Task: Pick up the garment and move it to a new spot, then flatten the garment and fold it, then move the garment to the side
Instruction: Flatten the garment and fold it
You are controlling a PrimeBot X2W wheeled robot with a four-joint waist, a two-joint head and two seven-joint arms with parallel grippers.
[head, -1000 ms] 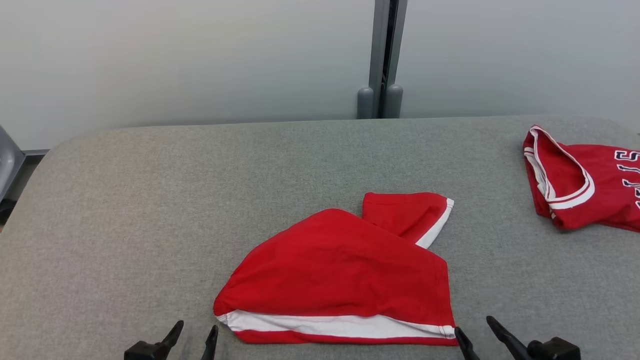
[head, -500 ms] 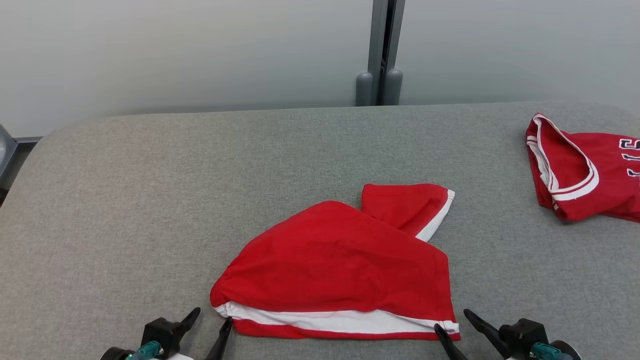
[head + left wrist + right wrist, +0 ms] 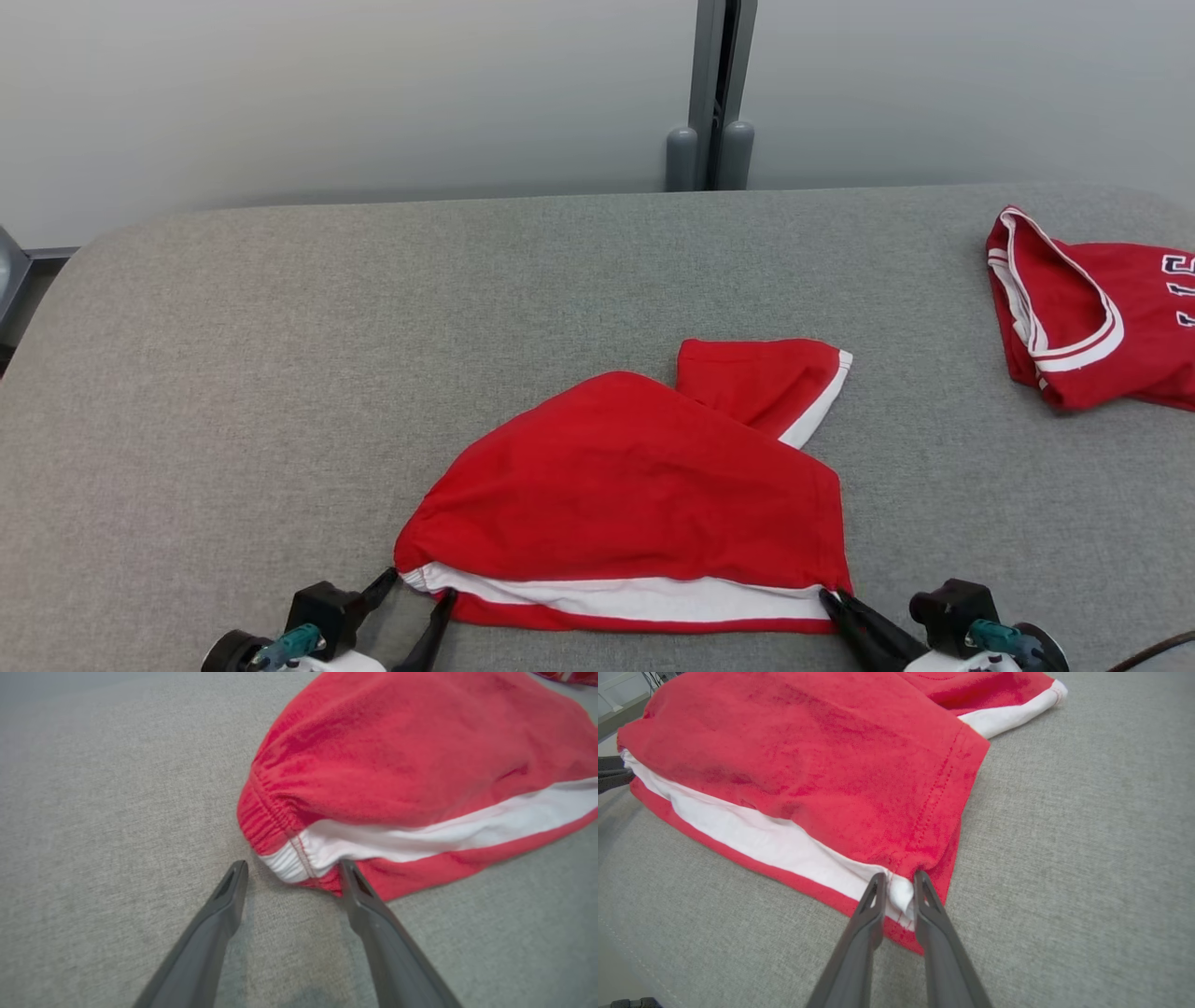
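Observation:
The garment (image 3: 635, 485) is a pair of red shorts with a white side stripe, lying folded over near the front of the grey table (image 3: 280, 373). My left gripper (image 3: 415, 597) stands open at its near-left waistband corner, and the left wrist view has that corner (image 3: 292, 858) between the two spread fingers. My right gripper (image 3: 833, 602) is pinched on the near-right hem corner; in the right wrist view the garment (image 3: 808, 765) has its white corner squeezed between the fingers of the gripper (image 3: 899, 882).
A second red garment with white trim and lettering (image 3: 1092, 317) lies at the table's far right. A grey post (image 3: 714, 93) stands behind the table against a pale wall. A dark cable (image 3: 1158, 649) shows at the lower right.
Both grippers have moved forward to the garment's near corners. The right gripper has closed on the hem corner. The camera has tilted slightly.

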